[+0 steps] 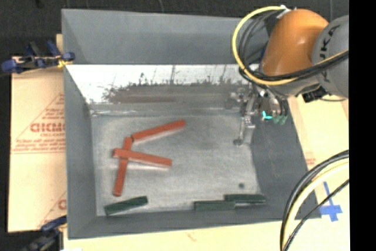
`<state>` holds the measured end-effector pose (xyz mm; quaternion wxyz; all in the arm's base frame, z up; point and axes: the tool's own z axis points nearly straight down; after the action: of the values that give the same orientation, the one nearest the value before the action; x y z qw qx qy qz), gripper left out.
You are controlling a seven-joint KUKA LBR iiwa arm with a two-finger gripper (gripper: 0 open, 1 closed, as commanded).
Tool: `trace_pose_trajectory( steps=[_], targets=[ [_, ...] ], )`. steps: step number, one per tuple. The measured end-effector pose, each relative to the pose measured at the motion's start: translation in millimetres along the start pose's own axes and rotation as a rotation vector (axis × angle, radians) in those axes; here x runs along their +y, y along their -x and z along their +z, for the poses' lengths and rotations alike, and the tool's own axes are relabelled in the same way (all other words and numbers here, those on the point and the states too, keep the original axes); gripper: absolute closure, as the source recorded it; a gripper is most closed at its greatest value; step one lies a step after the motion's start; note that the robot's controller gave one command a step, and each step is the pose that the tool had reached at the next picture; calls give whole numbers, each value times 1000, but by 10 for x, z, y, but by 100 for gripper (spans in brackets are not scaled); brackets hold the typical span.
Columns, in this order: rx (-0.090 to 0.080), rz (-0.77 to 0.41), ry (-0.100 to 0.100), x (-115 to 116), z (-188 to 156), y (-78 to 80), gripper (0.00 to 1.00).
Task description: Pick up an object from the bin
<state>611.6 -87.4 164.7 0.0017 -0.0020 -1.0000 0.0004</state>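
Red-orange sticks, three of them, lie crossed on the left half of the grey bin floor, well apart from the gripper, which hangs by the right wall over bare floor; whether it is spread or closed cannot be told. Dark green sticks line the front edge, leaving the middle open.

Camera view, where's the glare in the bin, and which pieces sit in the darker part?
In the camera view, glare runs as a bright band along the bin's back wall; the red sticks lie on evenly lit floor, a pale sheen beside them; the dark green strips by the near wall sit in dimmer light.
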Motion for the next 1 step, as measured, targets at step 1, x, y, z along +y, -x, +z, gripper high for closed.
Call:
trace_pose_trajectory(
  steps=[1],
  targets=[
    [-8, -2, -1, 2, -49, 19, 0]
  ],
)
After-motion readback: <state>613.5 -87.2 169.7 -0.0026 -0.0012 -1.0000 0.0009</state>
